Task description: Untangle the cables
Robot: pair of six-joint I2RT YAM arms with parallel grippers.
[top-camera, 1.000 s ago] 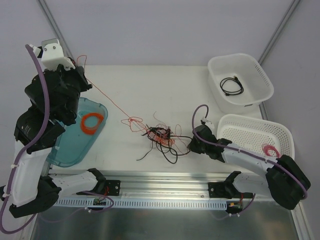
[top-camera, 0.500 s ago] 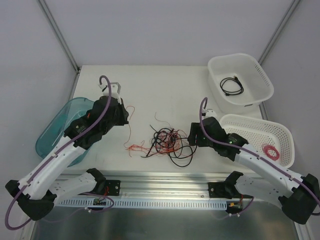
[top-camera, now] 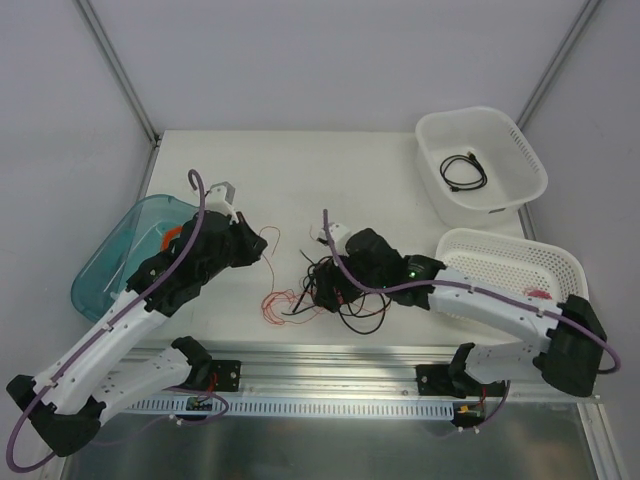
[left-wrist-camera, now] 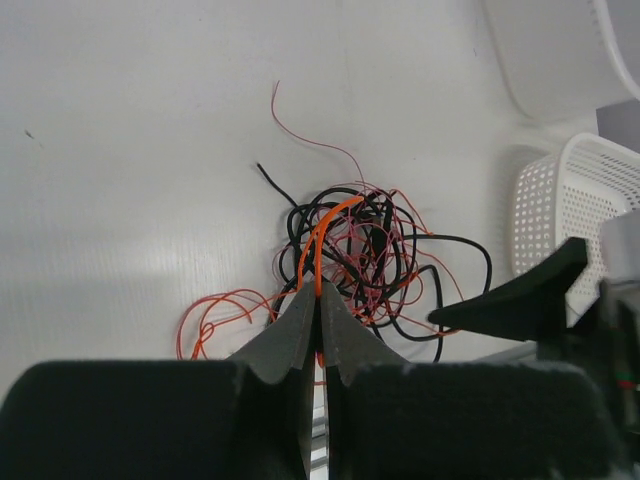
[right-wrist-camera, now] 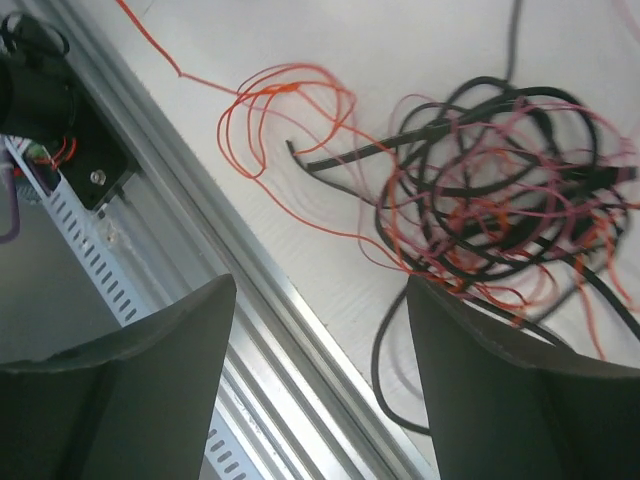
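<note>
The cables [top-camera: 345, 290] lie as a loose tangle of thin black, orange and red wires near the table's front middle, with red loops [top-camera: 280, 300] trailing out to the left. My left gripper [top-camera: 256, 250] stands left of the tangle, shut on an orange wire [left-wrist-camera: 312, 245] that arches up out of the cables [left-wrist-camera: 375, 260]. My right gripper [top-camera: 320, 288] hangs open over the left side of the tangle. In the right wrist view its fingers [right-wrist-camera: 150, 370] stand wide apart with nothing between them, the cables [right-wrist-camera: 500, 200] just beyond the right gripper [right-wrist-camera: 320, 300].
A teal tray [top-camera: 105, 270] holding an orange coil [top-camera: 172, 236] sits at the left under my left arm. A white bin [top-camera: 500, 140] with a black cable stands at the back right. A white perforated basket [top-camera: 500, 262] holds a pink-red spool [top-camera: 536, 294]. An aluminium rail [top-camera: 330, 355] lines the front edge.
My left arm came down from high over the tray but is still well above the table beside the tangle, still pinching the wire. My right gripper opened and moved left over the tangle.
</note>
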